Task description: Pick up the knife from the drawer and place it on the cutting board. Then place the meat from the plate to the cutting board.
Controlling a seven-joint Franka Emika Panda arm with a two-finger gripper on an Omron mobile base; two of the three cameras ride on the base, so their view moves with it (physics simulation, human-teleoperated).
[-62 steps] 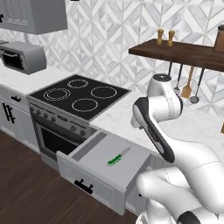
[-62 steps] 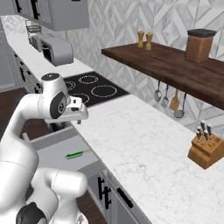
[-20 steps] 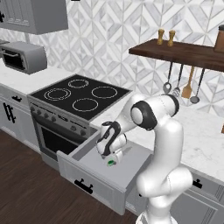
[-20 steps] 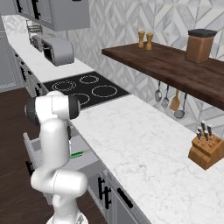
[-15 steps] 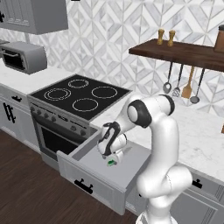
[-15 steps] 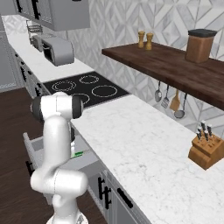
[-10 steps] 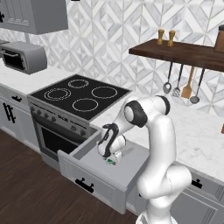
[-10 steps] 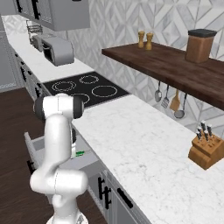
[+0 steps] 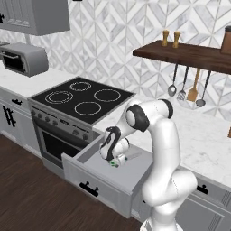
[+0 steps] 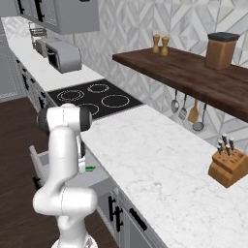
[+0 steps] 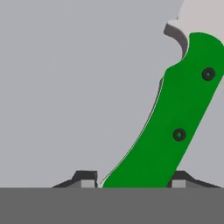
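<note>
1. Down in the open drawer (image 9: 97,173), the gripper (image 9: 116,160) sits low over the grey floor, the white arm bending from the base up and over the drawer's right side.
2. Directly under the gripper lies the knife (image 9: 118,161): a bit of green handle shows at the fingertips, and the pale blade (image 9: 133,155) runs out to the right along the drawer floor.
3. Seen from the hand camera, the green handle (image 11: 170,131) fills the space between the two dark fingertips (image 11: 85,178), with the silver blade starting at the top right corner.
4. Both tips stand just beside the handle, one on each side; the jaws are narrowed around it, but whether they press on it I cannot tell.
5. From the right base camera, a green sliver of the knife (image 10: 90,168) peeks out beside the arm, inside the drawer (image 10: 41,169).
6. Left of the drawer stands the black stove (image 9: 81,99) with its oven front below.
7. Along the wall runs a brown wooden shelf (image 9: 185,54) with utensils (image 9: 186,85) hanging beneath it.
8. On the marble counter (image 10: 160,174) at far right sits a wooden knife block (image 10: 227,167).
</note>
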